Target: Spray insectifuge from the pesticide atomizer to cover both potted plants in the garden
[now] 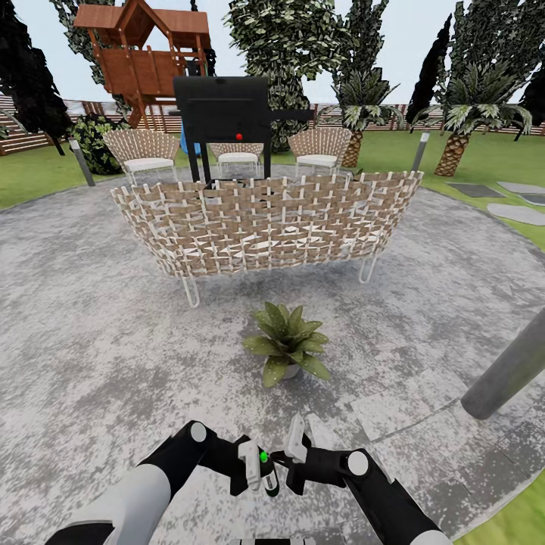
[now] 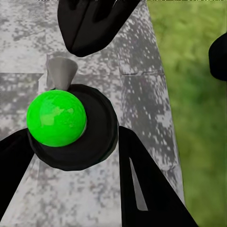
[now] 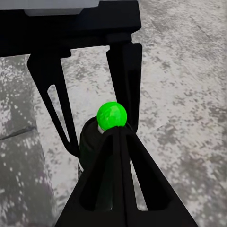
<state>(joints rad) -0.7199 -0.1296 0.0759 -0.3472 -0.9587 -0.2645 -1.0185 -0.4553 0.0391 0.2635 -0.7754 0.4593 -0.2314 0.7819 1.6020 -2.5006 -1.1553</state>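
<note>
The pesticide atomizer (image 1: 266,471) stands upright between the two arms, low over the grey stone patio (image 1: 91,341) near its close edge. The left gripper (image 1: 253,467) has its fingers clenched on the bottle's body; in the left wrist view the bottle's dark round top and bright green cap (image 2: 56,118) sit between the fingers. The right gripper (image 1: 300,446) is at the bottle's other side; whether its fingers are clenched or released cannot be told.

One potted plant (image 1: 287,342) sits ahead on the patio, well apart from the woven sofa (image 1: 265,223) behind it.

Judgement: the bottle is likely light, stiff and smooth, so hold it at mid-body, keeping the trigger head free. Open paving surrounds the plant; a grey post (image 1: 506,375) stands toward the patio's right edge.
</note>
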